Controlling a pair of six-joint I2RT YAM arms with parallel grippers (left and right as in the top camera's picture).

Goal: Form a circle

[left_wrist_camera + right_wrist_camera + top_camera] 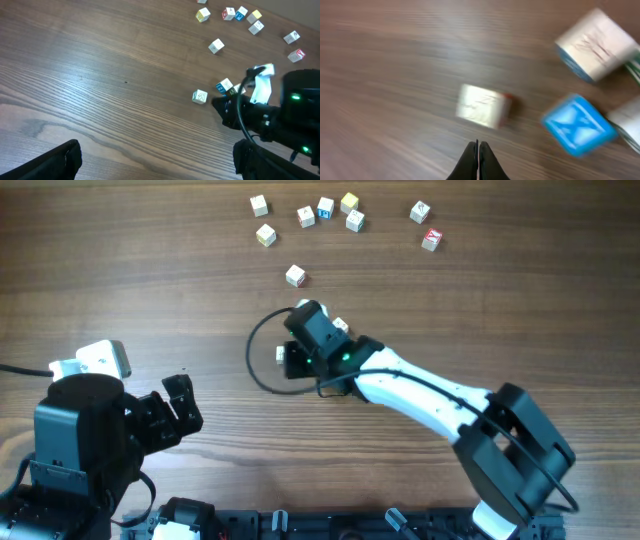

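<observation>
The circle [224,86], mid-frame, looks unfinished. The right end effector [478,150], pinched shut and empty, should next open and grasp the pale cube [482,106].

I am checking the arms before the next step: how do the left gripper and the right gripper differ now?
The left gripper is wide open; the right gripper is shut. The left gripper hangs over bare table, away from the letter cubes; the right gripper is low beside some of them, including a blue-faced cube. Both hold nothing.
</observation>
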